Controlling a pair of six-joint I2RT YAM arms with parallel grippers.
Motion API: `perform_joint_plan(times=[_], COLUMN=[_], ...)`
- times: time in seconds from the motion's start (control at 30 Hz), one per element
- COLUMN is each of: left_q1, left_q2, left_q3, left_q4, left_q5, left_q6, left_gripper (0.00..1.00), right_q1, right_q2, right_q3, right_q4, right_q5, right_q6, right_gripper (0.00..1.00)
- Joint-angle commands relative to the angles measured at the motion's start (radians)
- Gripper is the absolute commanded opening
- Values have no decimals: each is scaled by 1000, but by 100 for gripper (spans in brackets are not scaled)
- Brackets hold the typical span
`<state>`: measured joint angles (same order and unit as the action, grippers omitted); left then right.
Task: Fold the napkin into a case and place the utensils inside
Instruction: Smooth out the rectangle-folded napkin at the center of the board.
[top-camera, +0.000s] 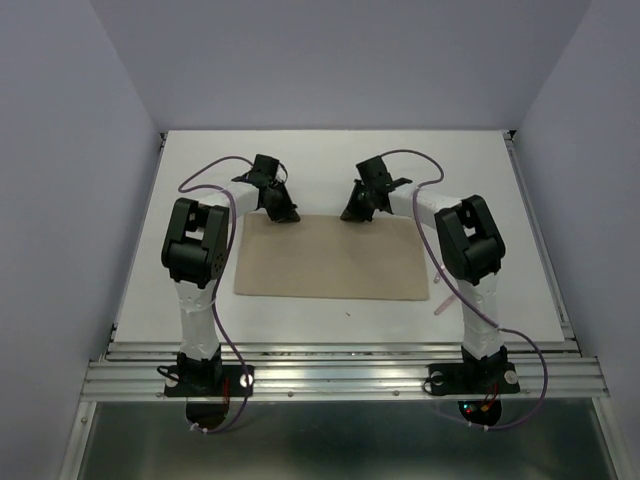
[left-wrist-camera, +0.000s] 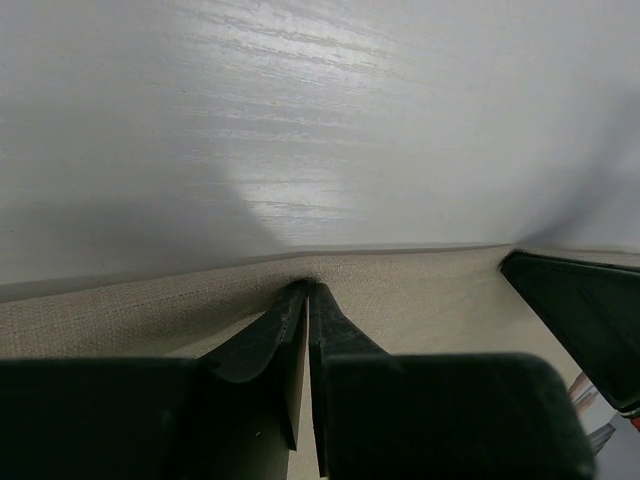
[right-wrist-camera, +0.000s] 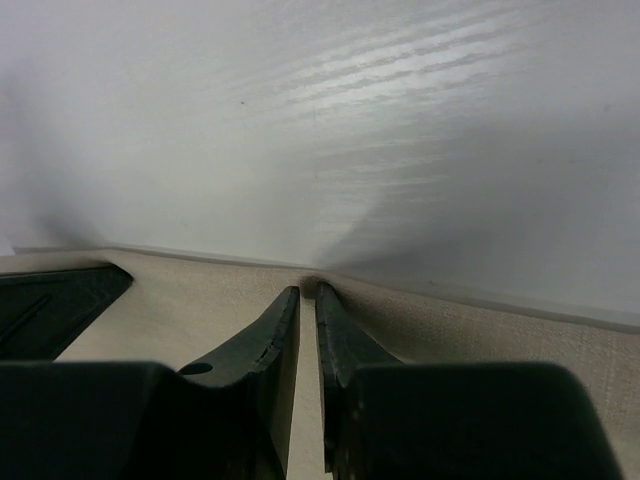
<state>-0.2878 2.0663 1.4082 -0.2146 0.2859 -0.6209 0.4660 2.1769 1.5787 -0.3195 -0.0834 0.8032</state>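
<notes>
A tan napkin is lying flat on a white table, its long axis running left to right. The left gripper and right gripper are sitting at its far long edge, left and right of the middle. Each is closed almost fully and appears to be pinching that edge. The cloth is spreading from both toward the near side, and neither is nearer. The fold is likely calling for drawing this edge nearward.
</notes>
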Motion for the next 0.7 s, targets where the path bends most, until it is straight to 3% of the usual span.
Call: perform_joint_plan(times=[0.0,0.3,0.67], left_q1=[25,38,41], left_q2=[-3,9,-5], left_q3=[3,-18,-5], left_q4=[-22,-19,-38], left_q5=[-33,-34,-42], left_q6=[36,53,76], left_gripper=[17,17,17], right_q1=[-23,-153,-309], right_q2=[-81,-247,-281], right_q3=[-89,-246,-381], right_q4=[-4,2,19], right_q5=[20,62,65], right_q6=[-39,-93,-154], right_gripper=[18,18,19])
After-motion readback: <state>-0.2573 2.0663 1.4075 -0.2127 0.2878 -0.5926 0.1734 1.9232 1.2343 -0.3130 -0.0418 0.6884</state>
